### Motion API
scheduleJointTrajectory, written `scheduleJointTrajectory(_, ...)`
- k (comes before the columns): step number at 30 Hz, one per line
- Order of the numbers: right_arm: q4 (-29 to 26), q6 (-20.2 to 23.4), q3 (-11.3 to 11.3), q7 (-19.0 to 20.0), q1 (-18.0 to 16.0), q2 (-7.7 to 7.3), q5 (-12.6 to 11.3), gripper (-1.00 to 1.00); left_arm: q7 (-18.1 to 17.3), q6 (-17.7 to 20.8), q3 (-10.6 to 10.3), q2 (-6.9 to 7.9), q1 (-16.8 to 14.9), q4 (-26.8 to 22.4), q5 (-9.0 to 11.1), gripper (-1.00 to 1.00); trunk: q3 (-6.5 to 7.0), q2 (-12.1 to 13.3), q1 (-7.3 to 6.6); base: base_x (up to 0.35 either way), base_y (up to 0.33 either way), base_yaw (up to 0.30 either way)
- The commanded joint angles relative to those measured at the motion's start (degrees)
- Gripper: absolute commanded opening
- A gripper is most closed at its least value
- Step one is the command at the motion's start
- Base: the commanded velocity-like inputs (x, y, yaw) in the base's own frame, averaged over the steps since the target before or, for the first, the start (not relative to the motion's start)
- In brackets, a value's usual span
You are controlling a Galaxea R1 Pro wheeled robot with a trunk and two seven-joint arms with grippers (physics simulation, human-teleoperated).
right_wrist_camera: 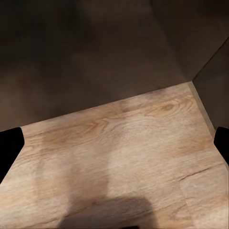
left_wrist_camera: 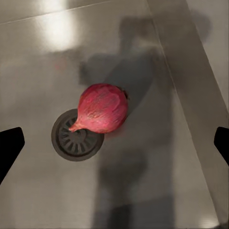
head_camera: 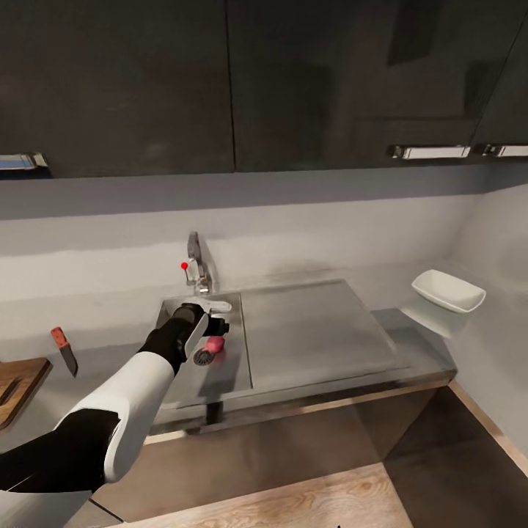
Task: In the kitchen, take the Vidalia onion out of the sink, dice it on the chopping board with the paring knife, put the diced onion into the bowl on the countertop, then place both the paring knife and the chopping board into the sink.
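Head view: the left arm reaches forward and down into the sink (head_camera: pixel 172 312), its left gripper (head_camera: pixel 214 334) poised directly above the Vidalia onion (head_camera: pixel 215 346). The onion lies on the basin floor, partly over the round drain (head_camera: pixel 203 358), and is not yet grasped. The chrome tap (head_camera: pixel 196 265) with its red knob stands just beyond the gripper; the flat drainboard (head_camera: pixel 315 330) extends to the gripper's right. The bowl (head_camera: pixel 449 290) sits on the countertop (head_camera: pixel 418 345) well to the right of the gripper. The paring knife (head_camera: pixel 64 350) lies well to its left, just beside the chopping board (head_camera: pixel 18 387) at the frame edge.

Left wrist view: the onion (left_wrist_camera: pixel 102 108), pink-red with its pointed tip over the drain (left_wrist_camera: pixel 76 136), lies between the two dark fingertips (left_wrist_camera: pixel 9 145), which stand wide apart at opposite frame edges, neither touching the bulb.

Right wrist view: the right gripper (right_wrist_camera: pixel 117 145) hangs over the light wood floor (right_wrist_camera: pixel 119 157), near dark cabinet fronts (right_wrist_camera: pixel 86 52); its fingertips (right_wrist_camera: pixel 9 148) are likewise spread wide, with nothing held
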Motion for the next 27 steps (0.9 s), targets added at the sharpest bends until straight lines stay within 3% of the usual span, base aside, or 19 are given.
scheduleJointTrajectory(1, 0.0, -0.2, -0.4, -0.2, 0.0, 0.02, 0.4, 1.0, 0.3, 0.3, -0.2, 0.02, 0.0, 0.2, 0.2, 1.0, -0.2, -0.1, 0.04, 0.134, -0.088, 0.0)
scheduleJointTrajectory(14, 0.0, -0.2, -0.4, -0.2, 0.0, 0.02, 0.4, 1.0, 0.3, 0.1, -0.2, 0.06, 0.0, 1.9, 0.1, 1.0, -1.29, -0.1, 0.04, 0.078, -0.054, 0.0)
scheduleJointTrajectory(27, 0.0, -0.2, -0.4, -0.2, 0.0, 0.1, 0.4, 1.0, 0.3, 0.1, -0.2, 1.32, 0.0, 2.4, 0.1, 1.0, -2.38, -0.1, 0.04, 0.052, 0.0, 0.0)
